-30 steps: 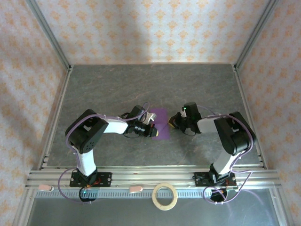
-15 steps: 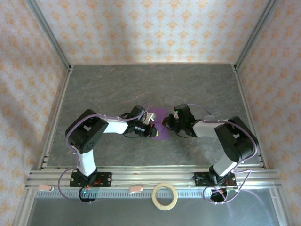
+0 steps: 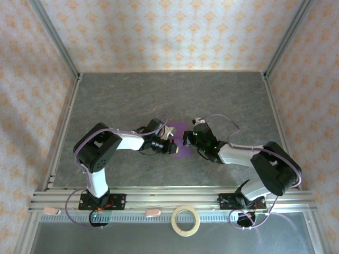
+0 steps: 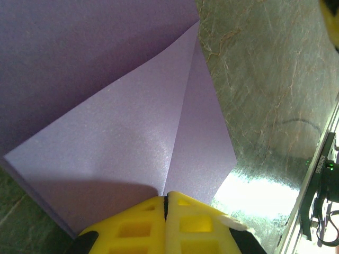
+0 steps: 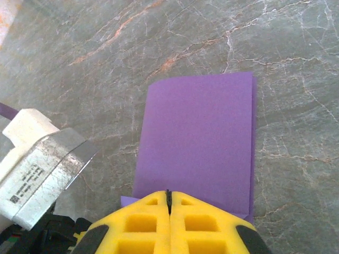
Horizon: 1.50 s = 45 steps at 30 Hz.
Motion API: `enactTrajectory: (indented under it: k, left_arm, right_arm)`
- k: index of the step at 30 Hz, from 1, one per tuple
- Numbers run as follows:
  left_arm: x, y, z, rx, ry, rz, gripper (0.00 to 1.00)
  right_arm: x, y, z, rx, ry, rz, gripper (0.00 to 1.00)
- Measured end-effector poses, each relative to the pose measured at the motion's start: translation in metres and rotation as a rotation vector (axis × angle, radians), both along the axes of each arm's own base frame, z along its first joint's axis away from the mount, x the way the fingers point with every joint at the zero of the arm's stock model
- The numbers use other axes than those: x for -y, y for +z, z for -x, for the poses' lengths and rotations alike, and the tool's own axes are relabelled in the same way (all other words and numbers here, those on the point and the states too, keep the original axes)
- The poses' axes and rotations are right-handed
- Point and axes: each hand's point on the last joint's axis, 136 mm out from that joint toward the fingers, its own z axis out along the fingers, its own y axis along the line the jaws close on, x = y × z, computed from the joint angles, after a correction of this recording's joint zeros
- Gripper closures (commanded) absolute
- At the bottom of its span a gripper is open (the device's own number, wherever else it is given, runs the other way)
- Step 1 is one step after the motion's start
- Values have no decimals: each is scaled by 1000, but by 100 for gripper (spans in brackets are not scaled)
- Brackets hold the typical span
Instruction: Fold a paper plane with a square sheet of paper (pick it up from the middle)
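The square sheet of paper [image 3: 179, 129] is purple and lies folded on the grey table between my two grippers. In the left wrist view the paper [image 4: 122, 132] shows a triangular flap with a crease running to its far point. My left gripper [image 4: 166, 197] is shut, its yellow tips resting on the near end of that crease. In the right wrist view the paper [image 5: 198, 143] looks like an upright rectangle. My right gripper [image 5: 169, 193] is shut, with its tips over the sheet's near edge. From above, the left gripper [image 3: 172, 147] and right gripper [image 3: 186, 139] almost meet over the sheet.
A tan tape ring [image 3: 186, 220] lies on the metal shelf in front of the arm bases. The left arm's white and silver wrist housing [image 5: 37, 174] sits close beside the right gripper. Aluminium rails [image 3: 159, 198] border the table, and open grey surface lies beyond the paper.
My right arm has raised its shut gripper above the paper's edge. The left arm and the paper have stayed put.
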Motion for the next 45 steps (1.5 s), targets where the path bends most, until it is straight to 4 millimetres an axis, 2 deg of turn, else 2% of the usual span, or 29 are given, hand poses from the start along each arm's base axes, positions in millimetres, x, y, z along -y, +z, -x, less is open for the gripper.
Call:
enactTrajectory:
  k: [6,13,19,26,31,39,42,45]
  left_arm:
    - [0,0,0,0,0,0,100]
    - [0,0,0,0,0,0,100]
    - [0,0,0,0,0,0,100]
    - [0,0,0,0,0,0,100]
    - [0,0,0,1,0,1,100]
    - [0,0,0,4,0,2,100]
    - [0,1,0,6,1,2,100]
    - [0,2,0,10,1,5,100]
  right_arm:
    - [-5,-19,12,-20,58,13,100]
    - [-9,-43,18,-81,87,20,100]
    - [2,-53,12,-127,42,-3,100]
    - [16,-53,3,-150,0,-46,100]
    - [17,-52,2,-158,-2,-59,100]
    - [-5,-26,10,-176,75,-209,100]
    - [-11,-29,14,-221,90,-238,100]
    - [-13,-41,15,-272,84,-236,100]
